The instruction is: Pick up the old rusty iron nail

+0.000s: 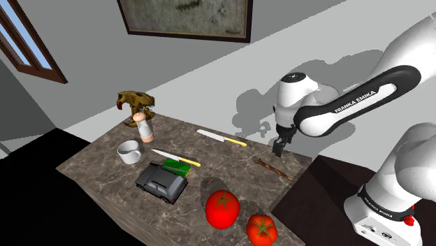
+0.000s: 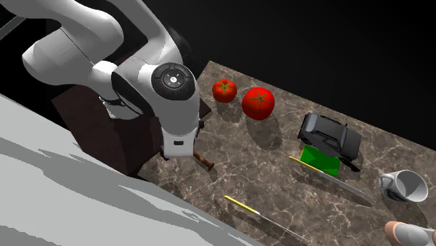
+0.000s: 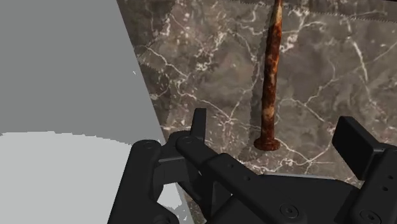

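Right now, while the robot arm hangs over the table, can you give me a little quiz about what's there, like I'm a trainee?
1. True or false: the gripper is clasping the rusty nail.
2. How many red tomatoes lie on the marble table?
3. The two knives have handles that are: A blue, B yellow, C green.
Key: 1 false, the fingers stand open and the nail lies on the table; 2 two; 3 B.

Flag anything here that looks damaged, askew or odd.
The nail is blotched with rust along its shaft and lies flat near the edge of the marble table. Nothing else stands out.
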Robot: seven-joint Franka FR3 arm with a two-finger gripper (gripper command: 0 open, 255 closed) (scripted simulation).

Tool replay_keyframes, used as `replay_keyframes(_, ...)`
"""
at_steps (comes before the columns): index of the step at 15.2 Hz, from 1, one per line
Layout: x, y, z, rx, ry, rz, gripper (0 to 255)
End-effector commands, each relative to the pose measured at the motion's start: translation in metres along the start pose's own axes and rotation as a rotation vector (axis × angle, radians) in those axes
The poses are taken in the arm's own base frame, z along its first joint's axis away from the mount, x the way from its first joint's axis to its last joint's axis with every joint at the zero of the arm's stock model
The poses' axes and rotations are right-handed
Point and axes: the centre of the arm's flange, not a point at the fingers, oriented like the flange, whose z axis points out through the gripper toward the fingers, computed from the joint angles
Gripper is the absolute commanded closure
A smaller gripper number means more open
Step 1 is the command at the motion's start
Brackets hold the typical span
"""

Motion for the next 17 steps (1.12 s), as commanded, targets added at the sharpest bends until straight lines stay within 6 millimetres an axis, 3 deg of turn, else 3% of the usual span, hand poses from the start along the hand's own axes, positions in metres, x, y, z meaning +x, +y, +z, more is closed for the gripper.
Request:
replay_keyframes(1, 0.002, -0.007, 0.025, -0.005, 0.003, -0.017, 0)
replay_keyframes(6, 0.012, -0.025, 0.089, -0.020, 0.003, -0.058, 0)
replay_keyframes(14, 0.015, -0.031, 0.132, -0.022, 0.003, -0.062, 0)
replay_keyframes(16, 0.015, -0.031, 0.135, -0.022, 0.003, -0.062, 0)
replay_keyframes(17, 0.015, -0.031, 0.135, -0.022, 0.002, -0.062, 255)
